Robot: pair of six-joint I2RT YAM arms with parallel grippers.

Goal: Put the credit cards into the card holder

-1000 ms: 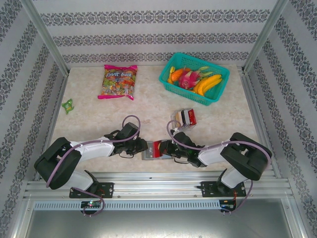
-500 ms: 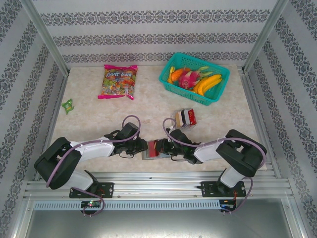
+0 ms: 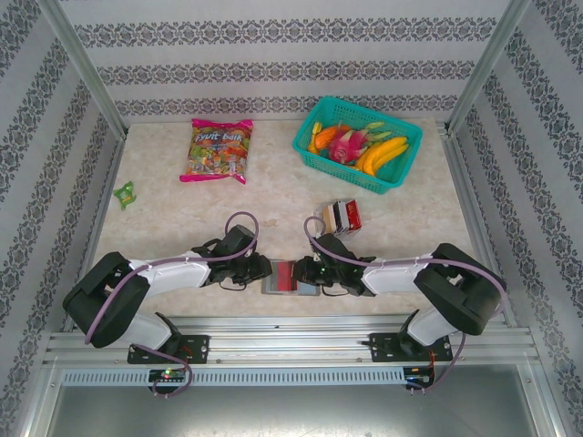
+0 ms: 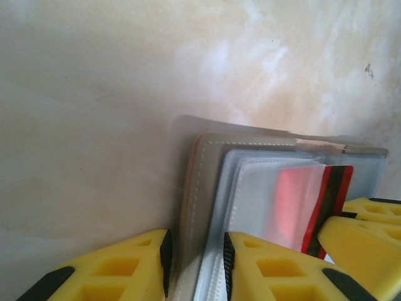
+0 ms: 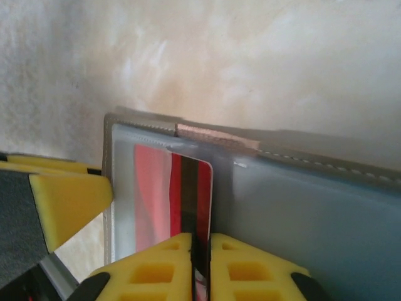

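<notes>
Right gripper (image 5: 200, 241) touches red card (image 5: 153, 188), partway into clear sleeve of card holder (image 5: 313, 213) | left gripper (image 4: 195, 258) clamps holder's cover edge | lower centre, overhead view | spare cards (image 3: 342, 217) lie mid-frame

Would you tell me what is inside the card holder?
A red card with a black stripe sits partly in a clear sleeve of the card holder, touched by the right end effector; sleeves underneath are covered.

Glossy plastic card (image 5: 187, 202), card holder (image 5: 313, 210) with cloudy plastic sleeves, smooth marbled table (image 5: 250, 63)
</notes>
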